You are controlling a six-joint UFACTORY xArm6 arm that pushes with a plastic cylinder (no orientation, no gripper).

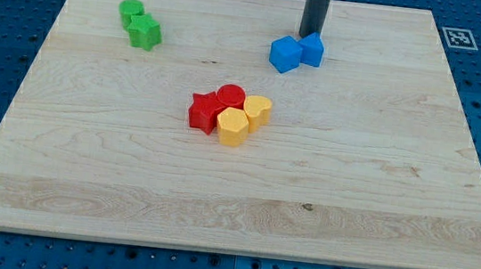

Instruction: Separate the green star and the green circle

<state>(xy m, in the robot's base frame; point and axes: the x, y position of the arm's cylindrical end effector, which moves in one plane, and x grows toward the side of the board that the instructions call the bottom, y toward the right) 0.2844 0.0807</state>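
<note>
Tip: you're seeing my tip (310,34) sitting just behind the blue blocks (296,52).
Jaws: none showing, so no grip state can be told.
Greens: green circle (131,11) and green star (145,32) are touching.

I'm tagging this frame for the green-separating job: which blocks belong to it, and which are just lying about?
Belongs to the job:
green circle, touching the star
green star
my tip, far off, by the blue blocks

Lying about:
blue blocks
red star
red circle
two yellow blocks
</note>
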